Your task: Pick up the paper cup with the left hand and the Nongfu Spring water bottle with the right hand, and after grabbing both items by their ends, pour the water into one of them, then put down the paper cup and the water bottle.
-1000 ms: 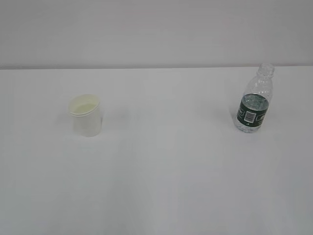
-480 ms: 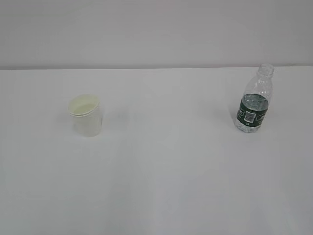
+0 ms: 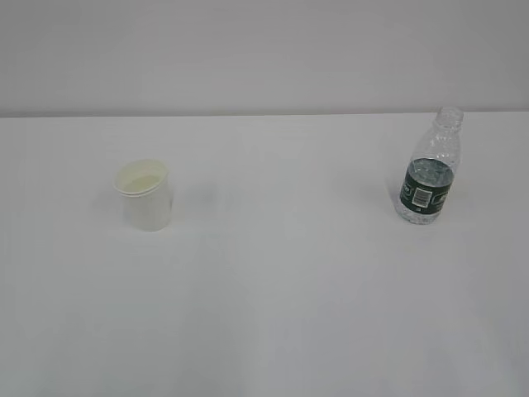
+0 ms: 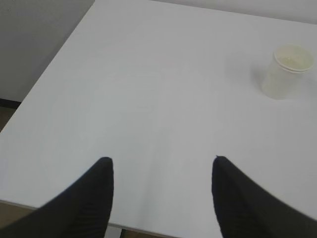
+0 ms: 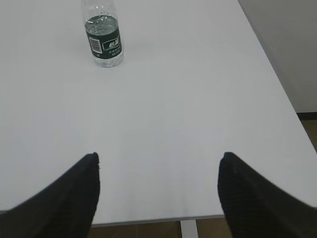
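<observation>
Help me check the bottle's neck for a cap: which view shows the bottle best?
The exterior view: the whole water bottle stands upright, its open neck visible. The right wrist view crops its top, showing only label and base. The left wrist view misses it.

Both hands — jaws apart, empty

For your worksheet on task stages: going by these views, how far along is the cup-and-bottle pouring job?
Done: nothing that shows. The paper cup and the Nongfu Spring water bottle both stand upright on the white table, far apart, untouched.
In hand: nothing. The left gripper and the right gripper are open and empty near the table's front edge, each short of its object.
Left: both grasps, the pour and setting both down.
</observation>
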Robot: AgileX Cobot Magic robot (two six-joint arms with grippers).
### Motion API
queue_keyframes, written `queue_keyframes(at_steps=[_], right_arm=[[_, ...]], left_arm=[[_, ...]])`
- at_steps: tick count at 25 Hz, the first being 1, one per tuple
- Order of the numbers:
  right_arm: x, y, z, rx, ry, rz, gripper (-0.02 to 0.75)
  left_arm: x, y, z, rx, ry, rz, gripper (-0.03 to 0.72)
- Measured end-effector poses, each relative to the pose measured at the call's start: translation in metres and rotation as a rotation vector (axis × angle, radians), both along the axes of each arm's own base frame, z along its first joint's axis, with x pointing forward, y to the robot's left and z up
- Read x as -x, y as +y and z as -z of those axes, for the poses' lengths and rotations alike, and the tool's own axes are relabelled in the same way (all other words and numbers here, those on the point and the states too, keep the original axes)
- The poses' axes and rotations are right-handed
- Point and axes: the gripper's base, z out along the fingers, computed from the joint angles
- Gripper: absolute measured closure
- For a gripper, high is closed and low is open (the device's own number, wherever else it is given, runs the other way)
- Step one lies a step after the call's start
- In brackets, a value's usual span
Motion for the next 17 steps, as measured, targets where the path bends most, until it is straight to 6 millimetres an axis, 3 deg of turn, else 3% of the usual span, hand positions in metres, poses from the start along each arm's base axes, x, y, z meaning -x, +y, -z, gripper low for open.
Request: queue_keyframes(at_steps=[17], right_arm=[[0.0000,0.0000,0.0000,0.000,0.000,0.000,0.183]], left_arm=[[0.0000,-0.0001,0.0000,0.001,0.000,0.001,0.279]])
